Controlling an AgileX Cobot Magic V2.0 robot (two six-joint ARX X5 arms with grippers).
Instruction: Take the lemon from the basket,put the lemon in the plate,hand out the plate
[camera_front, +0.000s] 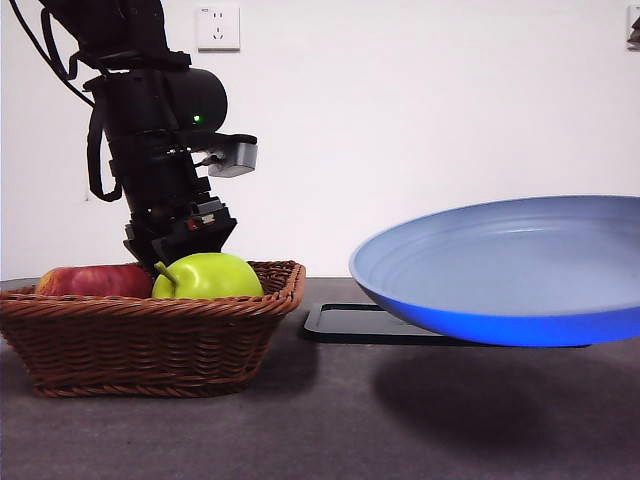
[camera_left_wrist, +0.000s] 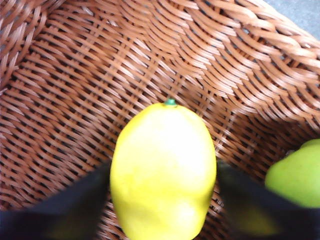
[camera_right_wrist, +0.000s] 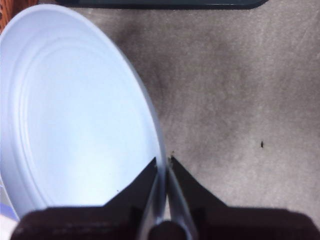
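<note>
The left gripper (camera_left_wrist: 162, 200) had reached down into the basket (camera_front: 150, 345) at the left of the bench (camera_front: 330, 420), its arm big and dark in the front view. Its jaws stood apart on either side of the lemon (camera_left_wrist: 163, 172), which lay on the woven floor of the basket; whether they pressed the fruit could not be told. A yellow-green fruit (camera_front: 208, 277) sat just beside the lemon, and a red apple (camera_front: 95, 281) lay further left in the basket. The right gripper (camera_right_wrist: 164, 167) had its jaws clamped on the rim of the plate (camera_front: 500, 270), which hung tilted above the bench at the right, casting a shadow. A black tray (camera_front: 365, 325) lay flat behind it.
</note>
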